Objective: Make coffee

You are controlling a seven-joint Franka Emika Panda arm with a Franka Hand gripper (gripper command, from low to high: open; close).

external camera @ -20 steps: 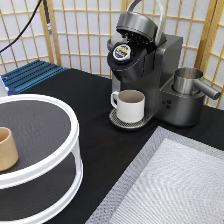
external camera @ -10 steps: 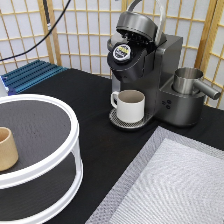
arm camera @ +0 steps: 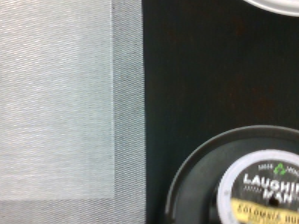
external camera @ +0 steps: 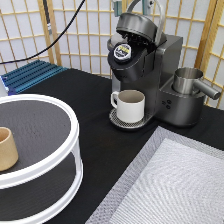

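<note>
The coffee pod (external camera: 122,51), white with a dark yellow-and-white lid, sits in the open holder of the grey coffee machine (external camera: 167,60). The machine's lid (external camera: 137,25) is raised. The pod also shows from above in the wrist view (arm camera: 273,192). A white mug (external camera: 130,105) with a handle stands on the drip tray under the holder. Only the tips of my gripper (external camera: 134,4) show at the exterior view's top edge, straight above the lid. The fingers (external camera: 118,6) stand apart, open and empty.
A white two-tier round stand (external camera: 50,165) at the exterior view's left carries a tan handleless cup (external camera: 6,148). A grey mat (external camera: 170,185) lies at the bottom right. A metal pitcher (external camera: 189,80) sits on the machine's right. A blue rack (external camera: 30,75) and a black cable (external camera: 60,35) are at the back left.
The black cable has swung toward the exterior view's right along the top edge. The pod, mug and machine have not moved.
</note>
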